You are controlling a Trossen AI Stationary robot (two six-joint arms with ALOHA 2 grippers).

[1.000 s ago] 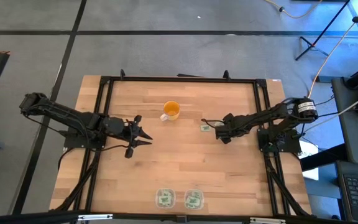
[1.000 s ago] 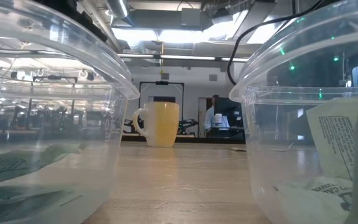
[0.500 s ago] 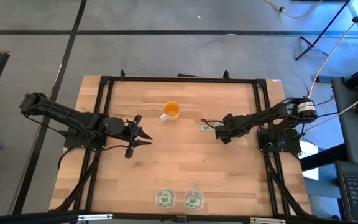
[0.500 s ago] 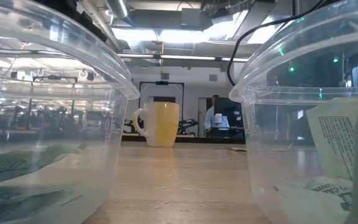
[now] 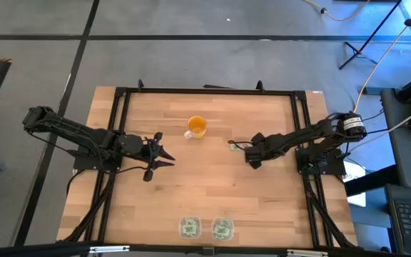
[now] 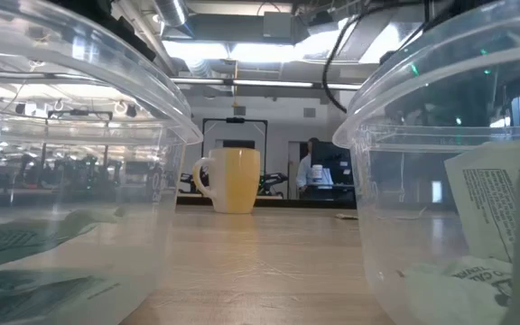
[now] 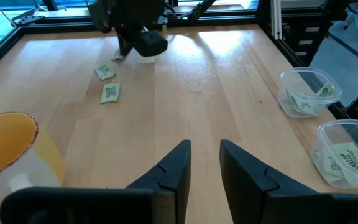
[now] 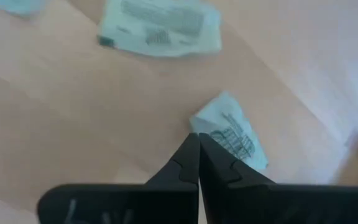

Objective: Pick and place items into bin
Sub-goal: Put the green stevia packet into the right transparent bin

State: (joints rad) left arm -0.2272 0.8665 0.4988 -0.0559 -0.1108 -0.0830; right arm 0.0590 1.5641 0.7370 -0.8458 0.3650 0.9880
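Note:
Three pale green packets show right of the table's middle. Two lie flat: one (image 7: 110, 92) nearer my left arm, one (image 7: 104, 72) beyond it. The third packet (image 8: 234, 135) is at the tips of my right gripper (image 8: 198, 138), which points steeply down and is shut on it; from across the table the packet (image 7: 118, 55) shows tilted under that gripper (image 7: 125, 47). My left gripper (image 7: 205, 149) hovers open left of centre (image 5: 168, 155) and touches nothing. My right gripper pinches the packet by one corner (image 8: 199, 128), right at the tips of its two shut fingers. The fingers come from above, slanting down. The rest of the packet sticks out past the tips, tilted; whether its lower end is on the wood I cannot tell.
An orange cup (image 5: 197, 126) stands behind the middle. Two clear plastic bins (image 5: 190, 227) (image 5: 222, 228) with packets in them sit at the near edge. A black frame (image 5: 120, 128) borders the tabletop, and bare wood lies between the arms and the bins.
My right gripper has shifted a little toward the table's left edge, over the packets. My left arm has kept still.

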